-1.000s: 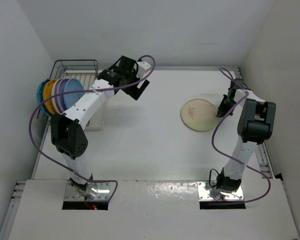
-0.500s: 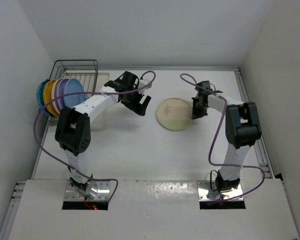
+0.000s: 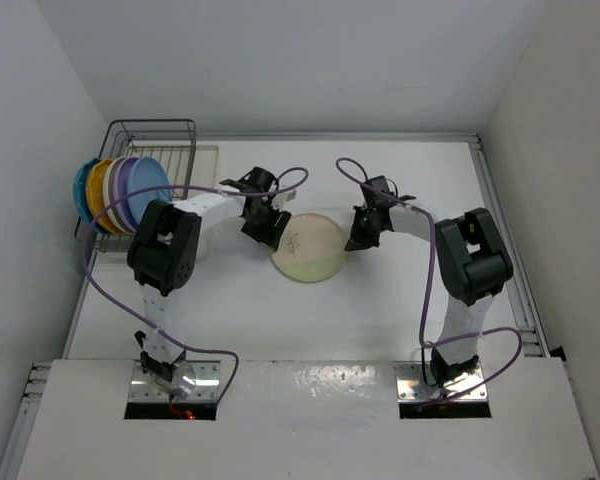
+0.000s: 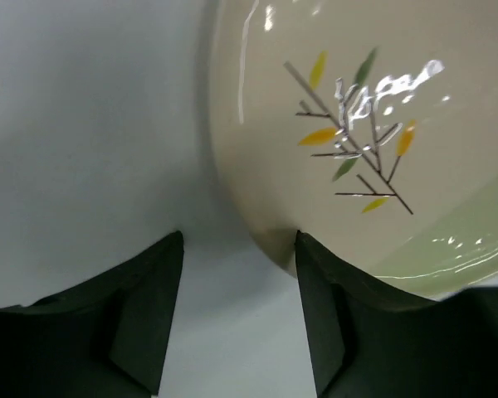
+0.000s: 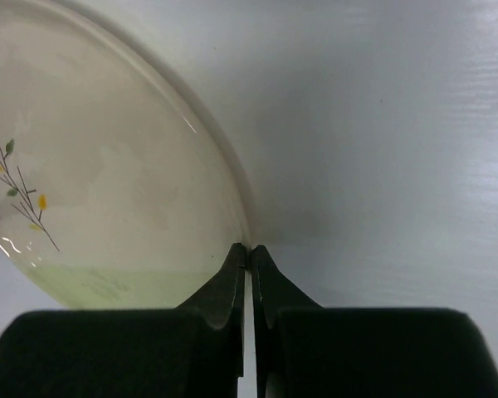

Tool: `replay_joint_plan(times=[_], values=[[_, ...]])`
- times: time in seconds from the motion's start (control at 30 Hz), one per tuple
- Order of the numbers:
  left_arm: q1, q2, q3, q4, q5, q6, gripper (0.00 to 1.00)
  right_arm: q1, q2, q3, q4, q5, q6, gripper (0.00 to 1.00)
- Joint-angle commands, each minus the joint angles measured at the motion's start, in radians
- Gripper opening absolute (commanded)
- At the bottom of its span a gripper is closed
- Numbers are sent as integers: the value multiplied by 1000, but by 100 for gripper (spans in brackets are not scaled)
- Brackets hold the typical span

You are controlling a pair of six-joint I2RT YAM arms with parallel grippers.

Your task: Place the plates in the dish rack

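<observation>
Dish rack holds five plates upright; sprig plate lies on desk, left fingers apart, right fingers closed.

Plate looked glazed ceramic, glossy, smooth, bright highlights on it. Table was white, smooth, low sheen, faint streaks. My left fingers and right fingers were dark matt plastic. Rack was thin dark metal wire. My arm shell was smooth white plastic.
</observation>
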Motion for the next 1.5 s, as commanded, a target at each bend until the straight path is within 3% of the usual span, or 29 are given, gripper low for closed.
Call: replay_joint_plan(times=[0.0, 0.1, 0.13, 0.23, 0.27, 0.33, 0.5, 0.57, 0.6, 0.67, 0.87, 1.17, 1.47], values=[[36, 7, -31, 2, -38, -12, 61, 15, -41, -55, 47, 9, 77, 0], [36, 36, -42, 2, 34, -21, 49, 27, -47, -64, 65, 12, 86, 0], [27, 37, -42, 2, 45, -21, 40, 28, -45, -66, 70, 10, 87, 0], [27, 90, -31, 2, 101, -21, 24, 44, -51, -72, 79, 6, 87, 0], [27, 99, -22, -9, 121, -21, 11, 47, -48, -73, 80, 4, 86, 0], [27, 118, -22, -9, 174, -21, 0, 51, -59, -82, 88, 1, 84, 0], [47, 72, 52, -72, 120, 6, 0, 51, -99, -113, 120, -14, 71, 2], [47, -3, 114, -92, 10, 32, 0, 44, -114, -113, 117, -39, 36, 41], [47, -34, 140, -92, -56, 54, 0, 41, -116, -112, 114, -48, 19, 74], [35, -109, 165, -92, -107, 92, 0, 27, -127, -103, 105, -83, -9, 98], [-25, -158, 277, -169, -393, 173, 0, -10, -172, -102, 96, -111, -46, 100], [-114, -220, 316, -182, -840, 312, 0, -59, -252, -132, 68, -76, -74, 100], [-149, -229, 371, -144, -1036, 394, 0, -90, -309, -193, 102, -67, -67, 100]])
